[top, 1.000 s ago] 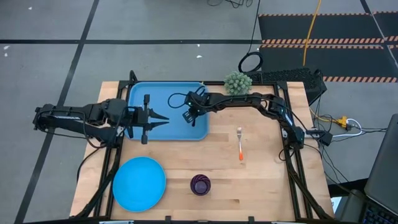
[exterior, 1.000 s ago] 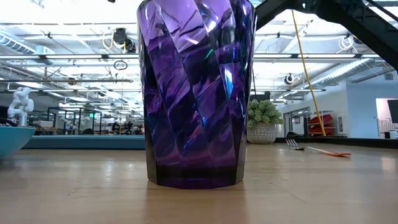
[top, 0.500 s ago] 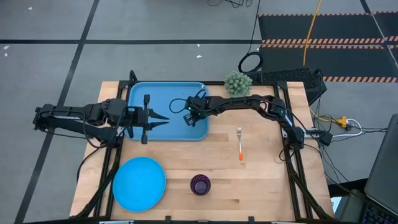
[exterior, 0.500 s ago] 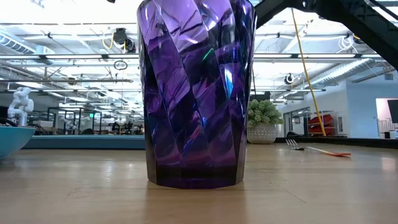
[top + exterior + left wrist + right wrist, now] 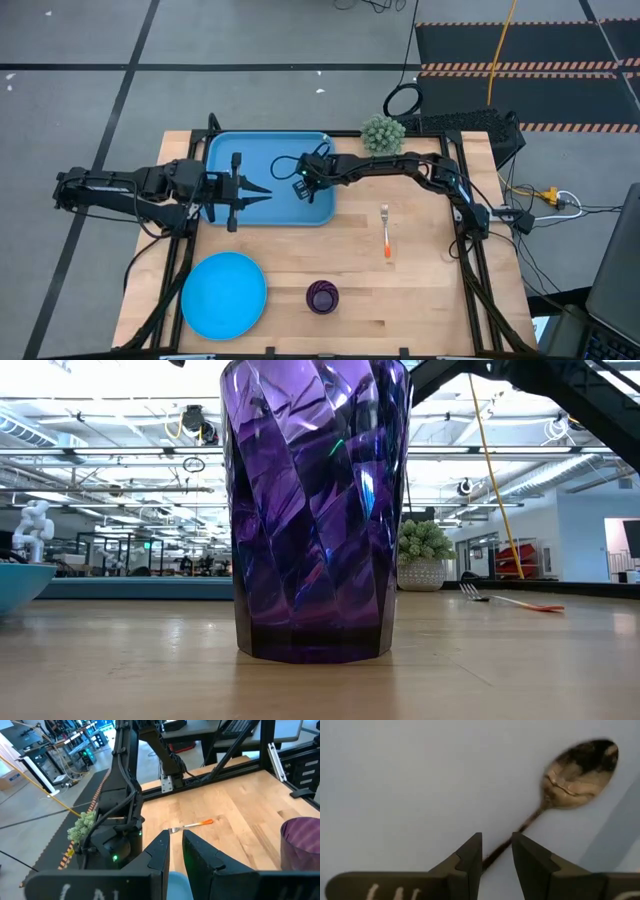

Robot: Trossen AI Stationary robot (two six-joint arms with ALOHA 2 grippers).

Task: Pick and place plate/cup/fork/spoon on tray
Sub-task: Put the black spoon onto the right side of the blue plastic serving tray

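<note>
Tray: blue, rectangular, at far edge of surface; dark spoon lies flat inside. Sky-blue plate and upright purple cup near front edge. Orange-handled fork flat on wood.

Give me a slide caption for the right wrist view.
Right gripper poised with open fingers above the spoon lying on the tray.

Right gripper shifted slightly toward 12 o'clock above the tray, over the spoon.
</note>
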